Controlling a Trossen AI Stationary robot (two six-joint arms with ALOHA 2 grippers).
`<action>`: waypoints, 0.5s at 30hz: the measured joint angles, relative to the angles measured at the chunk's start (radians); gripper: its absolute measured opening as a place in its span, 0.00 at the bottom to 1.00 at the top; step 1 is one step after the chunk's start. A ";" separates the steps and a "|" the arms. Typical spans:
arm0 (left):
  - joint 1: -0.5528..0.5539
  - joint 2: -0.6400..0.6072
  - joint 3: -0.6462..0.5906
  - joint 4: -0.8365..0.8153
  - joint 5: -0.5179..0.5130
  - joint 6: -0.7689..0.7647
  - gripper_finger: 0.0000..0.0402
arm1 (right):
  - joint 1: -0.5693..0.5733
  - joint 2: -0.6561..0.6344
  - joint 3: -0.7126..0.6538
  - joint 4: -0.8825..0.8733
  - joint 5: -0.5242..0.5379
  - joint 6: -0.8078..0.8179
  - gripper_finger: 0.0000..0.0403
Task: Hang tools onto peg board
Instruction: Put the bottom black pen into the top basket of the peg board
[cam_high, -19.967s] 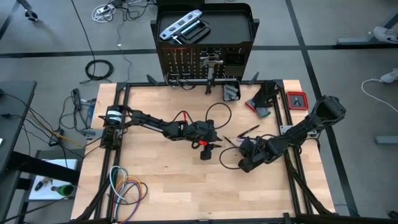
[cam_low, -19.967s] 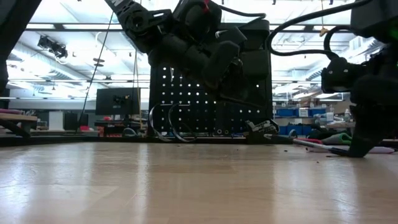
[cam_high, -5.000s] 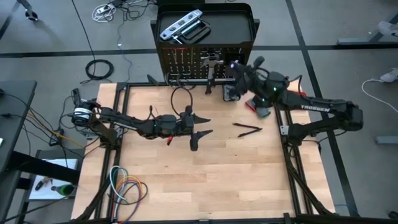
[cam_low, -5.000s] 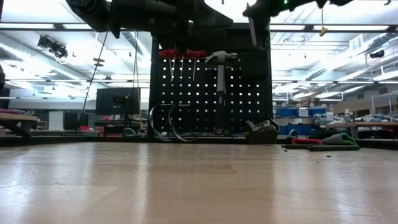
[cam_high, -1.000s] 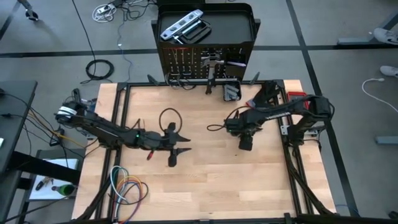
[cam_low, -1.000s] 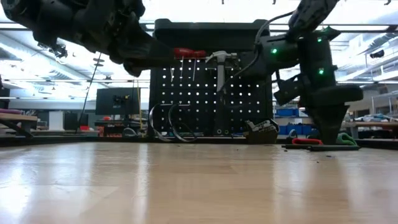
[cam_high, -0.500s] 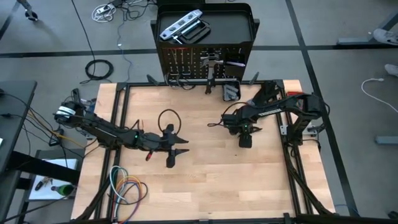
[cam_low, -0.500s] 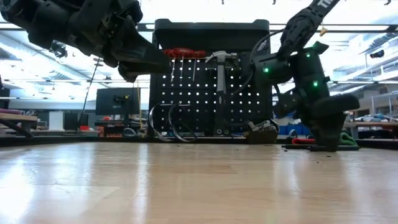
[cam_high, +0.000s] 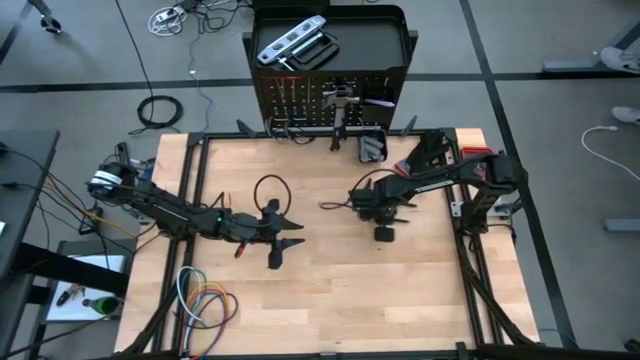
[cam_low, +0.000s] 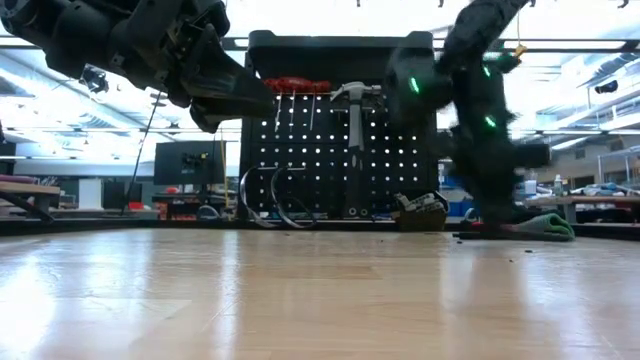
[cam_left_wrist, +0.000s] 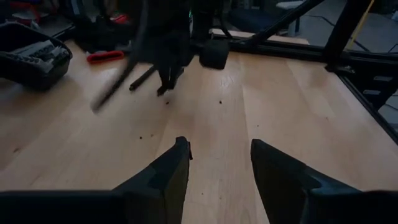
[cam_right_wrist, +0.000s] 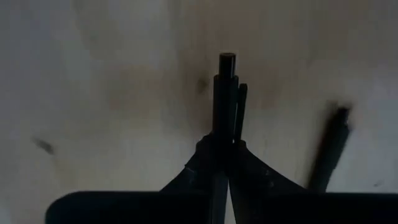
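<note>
The peg board (cam_high: 330, 105) stands upright at the table's far edge. A hammer (cam_low: 355, 105) and red-handled screwdrivers (cam_low: 295, 85) hang on it, and a silver level (cam_high: 290, 45) lies in its top tray. My right gripper (cam_high: 378, 212) points down right of the table's middle, shut on a thin dark pen (cam_right_wrist: 225, 87). A second dark pen (cam_right_wrist: 326, 149) lies on the wood beside it. My left gripper (cam_high: 297, 235) hovers left of centre, open with nothing between its fingers (cam_left_wrist: 168, 168). My right gripper pinches the thin dark pen (cam_right_wrist: 224, 127) between its two fingers, coming from above with the fingers pointing down. The tool's free end (cam_right_wrist: 227, 59) sticks out past the fingertips. Whether the tool is clear of the wood I cannot tell.
A black parts case (cam_high: 372, 148), a grey-green tool (cam_high: 420, 175) and a red box (cam_high: 477, 160) sit at the far right. Coiled coloured cables (cam_high: 205, 300) lie at the near left. Black frame rails (cam_high: 470, 290) run along the table's sides.
My right gripper has moved a short way toward the table's left edge, staying pointed down; it shows blurred in the low view.
</note>
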 joint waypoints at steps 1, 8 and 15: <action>0.000 0.000 0.000 -0.001 0.000 -0.001 0.43 | 0.004 -0.017 0.008 -0.008 0.000 0.010 0.08; 0.000 0.000 0.000 -0.008 0.000 -0.058 0.43 | 0.019 -0.137 0.059 0.074 -0.020 0.057 0.08; 0.000 0.001 0.000 0.057 -0.003 -0.059 0.43 | 0.051 -0.302 0.065 0.308 0.034 0.106 0.08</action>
